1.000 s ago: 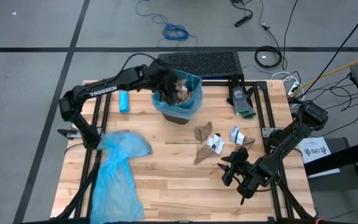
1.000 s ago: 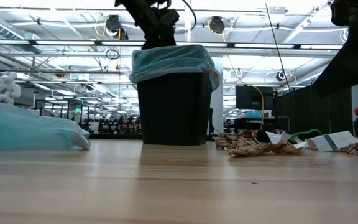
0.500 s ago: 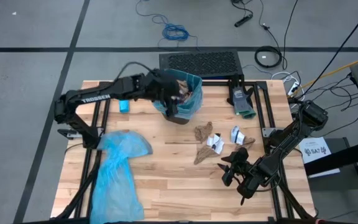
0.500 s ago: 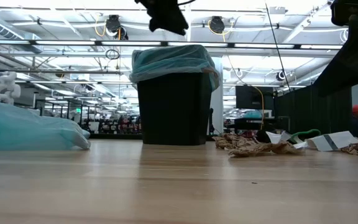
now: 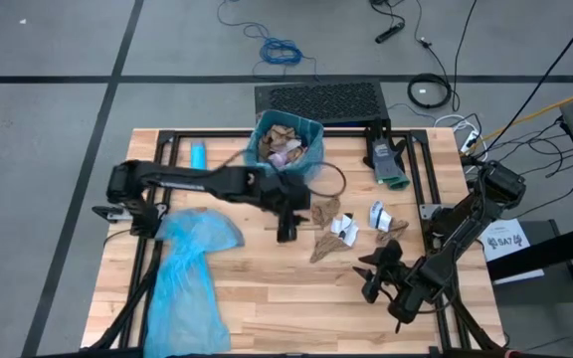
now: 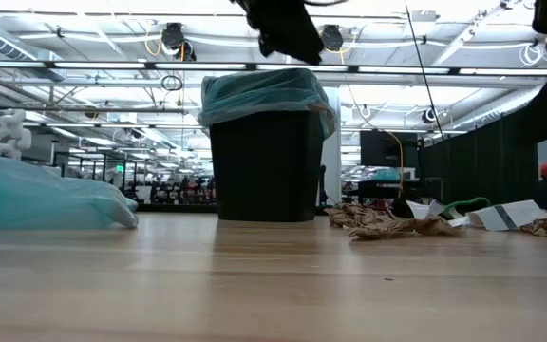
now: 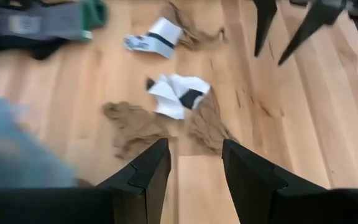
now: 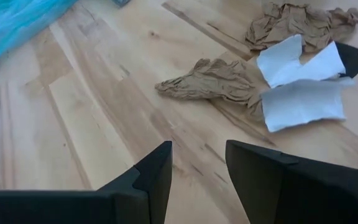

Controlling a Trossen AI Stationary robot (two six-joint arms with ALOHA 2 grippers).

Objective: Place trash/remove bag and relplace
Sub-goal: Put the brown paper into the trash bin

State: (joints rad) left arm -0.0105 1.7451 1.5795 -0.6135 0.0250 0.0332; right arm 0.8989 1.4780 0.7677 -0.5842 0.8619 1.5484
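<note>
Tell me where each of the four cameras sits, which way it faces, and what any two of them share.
High view: overhead, straight down on the wooden table; both dark arms show, left gripper open beside the black bin with a blue liner.
Low view: table height, looking level at the bin; part of one arm shows above it.
Left wrist view: past its open fingers at crumpled brown and white paper scraps.
Right wrist view: past its open fingers at the scraps.
Shared: both wrist views see the scraps.

A pale wooden surface (image 5: 267, 288) in a black frame stands on a grey floor (image 5: 58, 119) strewn with cables (image 5: 282, 50) and a black mat (image 5: 318, 97), while the level view shows a hall with strip lights (image 6: 84, 65) and dark partitions (image 6: 501, 161).
</note>
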